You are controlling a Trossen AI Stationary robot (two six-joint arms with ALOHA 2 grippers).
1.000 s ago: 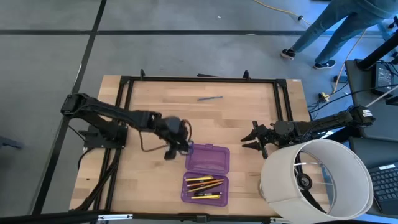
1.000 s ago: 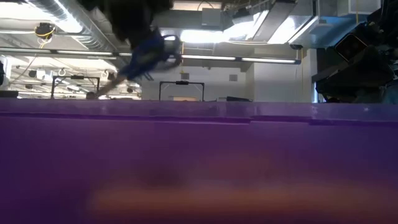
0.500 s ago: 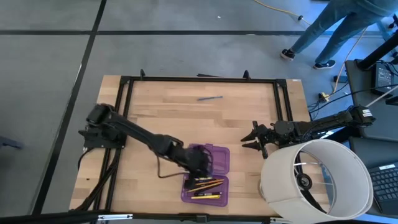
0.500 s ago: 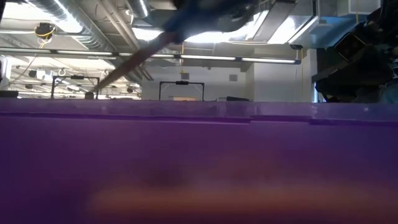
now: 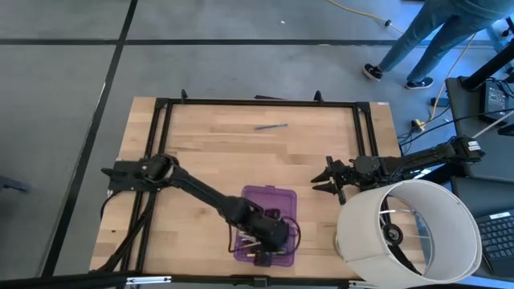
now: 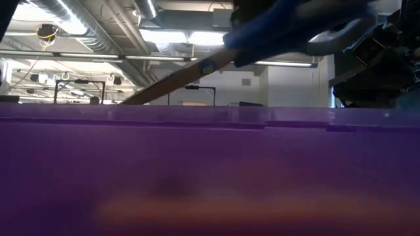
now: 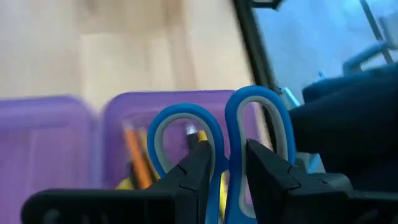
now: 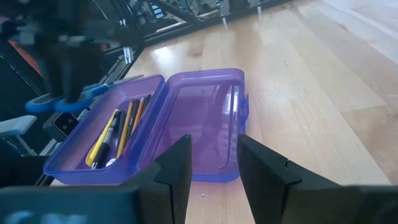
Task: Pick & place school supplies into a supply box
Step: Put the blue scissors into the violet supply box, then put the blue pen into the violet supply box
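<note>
Left wrist view: the left gripper (image 7: 225, 163) pinches the small blue-handled scissors (image 7: 217, 134) between its 2 dark fingers, the 2 handle loops standing just beyond the fingertips. Directly past the jaws lies the purple translucent hinged plastic supply box (image 7: 74, 134), open, with thin yellow pencils (image 7: 134, 163) lying in the half under the scissors.

High view: the left gripper (image 5: 269, 233) hangs over the near half of the supply box (image 5: 277, 197), the half that holds the pencils and pens; the far half shows nothing in it. 1 dark pen (image 5: 271, 126) lies alone on the wooden table (image 5: 209, 144), well apart from both grippers. The right gripper (image 5: 329, 181) waits beside the box, near a large white cylinder (image 5: 409, 229).

Right wrist view: the right gripper's fingers (image 8: 176, 163) stand spread, with nothing between them; the open box (image 8: 205, 118) lies ahead of them, the pencils (image 8: 106, 140) in its farther half and the scissors (image 8: 93, 93) held above that half.

Progress, as judged: several pencils and pens are already boxed. The scissors are over the box but not released. The lone pen on the table remains to be fetched. Whether the lid must be shut the task does not say.
</note>
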